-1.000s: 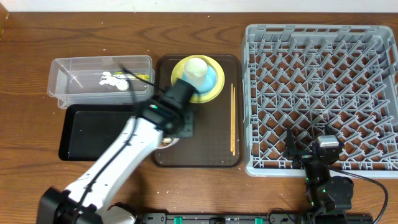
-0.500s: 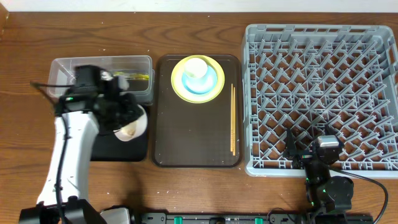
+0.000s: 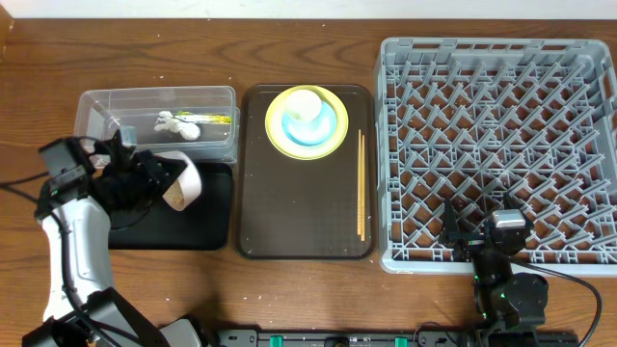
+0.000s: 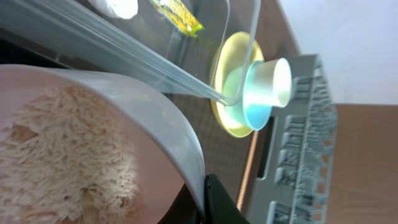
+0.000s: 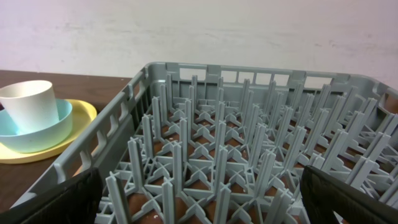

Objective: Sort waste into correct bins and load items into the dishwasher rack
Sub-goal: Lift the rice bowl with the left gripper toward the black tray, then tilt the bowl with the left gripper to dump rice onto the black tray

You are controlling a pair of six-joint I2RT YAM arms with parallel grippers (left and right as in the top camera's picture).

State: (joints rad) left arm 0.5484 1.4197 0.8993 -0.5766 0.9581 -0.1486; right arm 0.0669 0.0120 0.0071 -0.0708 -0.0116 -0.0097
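Filling the right side, the grey dishwasher rack (image 3: 496, 145) is sitting with the right gripper (image 5: 199, 199) hanging spread wide at its near edge. Left of it, the brown serving tray (image 3: 289, 212) is carrying the yellow plate (image 3: 273, 123), light blue bowl (image 3: 328, 125) and cream cup (image 3: 305, 104) stacked at its far end, with the chopsticks (image 3: 362, 183) lying along its right side. Further left, the left gripper (image 3: 159, 176) is clamping the tilted white bowl (image 3: 183, 183), rice (image 4: 56, 155) inside, over the black tray (image 3: 207, 226). The tissue (image 3: 176, 124) and wrapper (image 3: 214, 118) are lying in the clear tub (image 3: 96, 120) on the far side.
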